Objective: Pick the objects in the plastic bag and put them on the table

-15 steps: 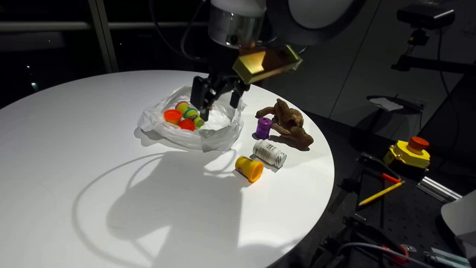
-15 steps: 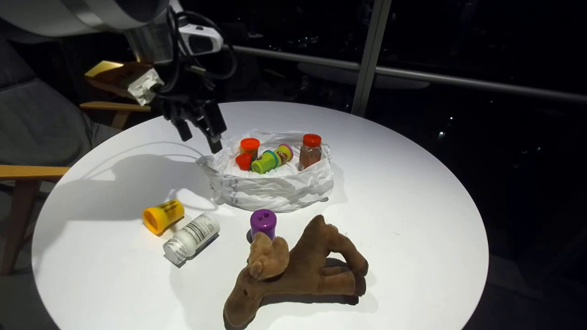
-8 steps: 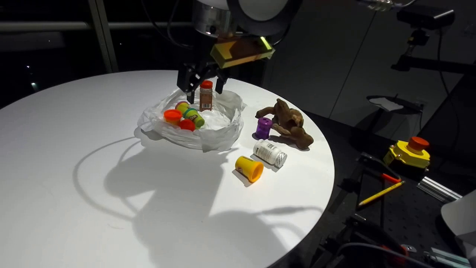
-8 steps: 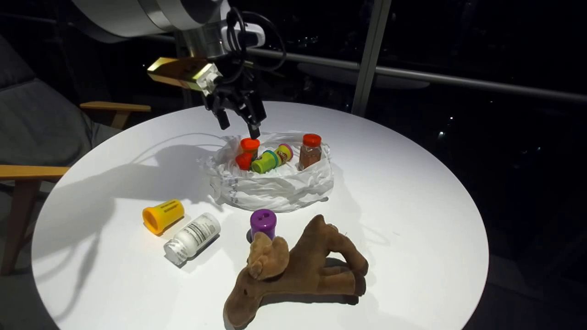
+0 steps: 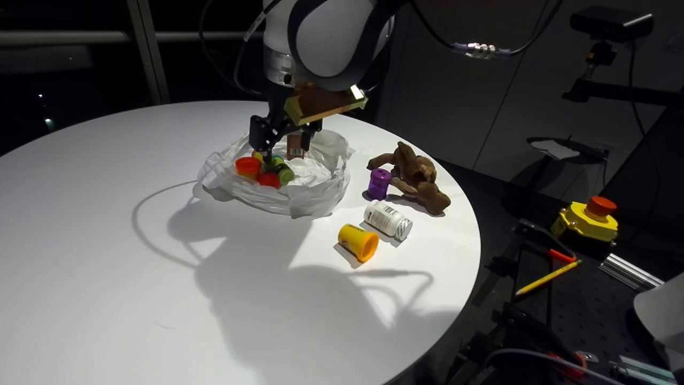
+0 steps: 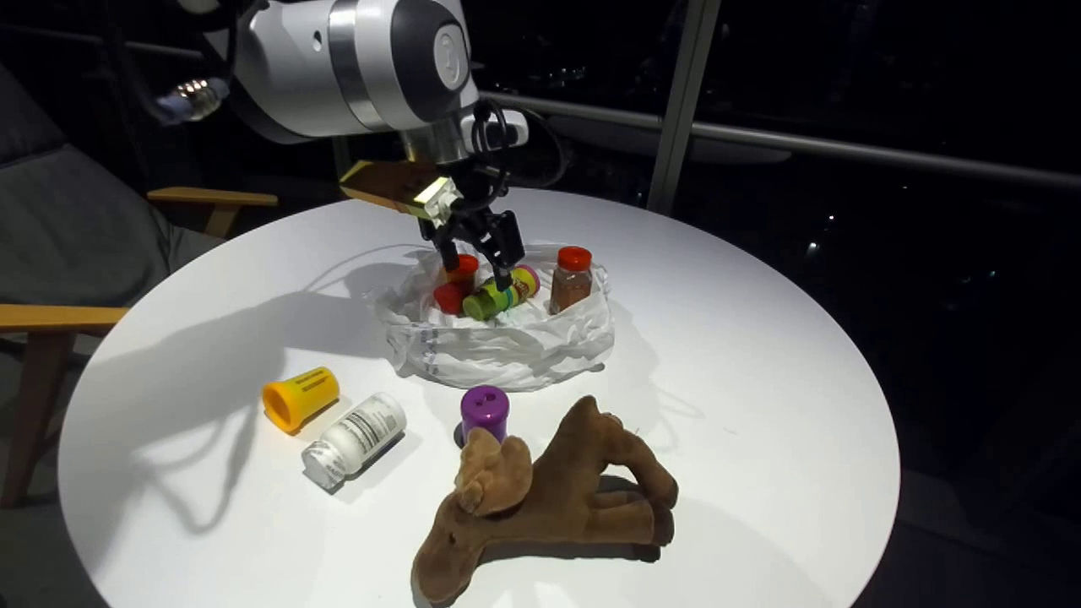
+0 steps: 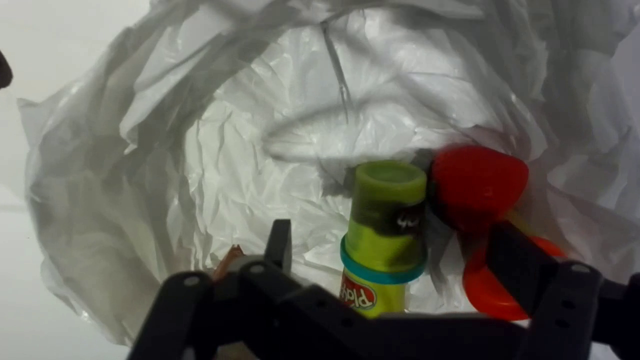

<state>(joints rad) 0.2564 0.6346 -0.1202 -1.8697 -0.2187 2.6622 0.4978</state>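
In the lower half of the wrist view, tool (image 7: pixel 399 255) with fingers (image 7: pixel 517 267) spread wide, low over the open white plastic bag (image 7: pixel 90 200). Framed between the fingers, near the middle, a pair of yellow-green Play-Doh tubs (image 7: pixel 385 220), end to end and lying in the bag; cannot tell whether touched by the tool. Just right of these, a red rounded piece (image 7: pixel 477 182), too dim to name further, and lower down, partly behind a finger, an orange-lidded tub (image 7: pixel 487 295). Just above the middle of an exterior view, also in the bag, a red-capped spice jar (image 6: pixel 572 285), upright. Under it all, a round white tabletop (image 6: pixel 743 363). On that, left of centre in an exterior view, a yellow tub (image 6: pixel 304 397) on its side, just beside a white bottle (image 6: pixel 356 437), likewise lying down. At lower middle, an upright purple canister (image 6: pixel 485 412), partly hidden by a brown plush moose (image 6: pixel 549 498). Toward the right edge of an exterior view, an emergency-stop button (image 5: pixel 590 218), yellow and red, above a yellow pencil (image 5: pixel 549 278). At the far left of an exterior view, a gray armchair (image 6: pixel 72 219).
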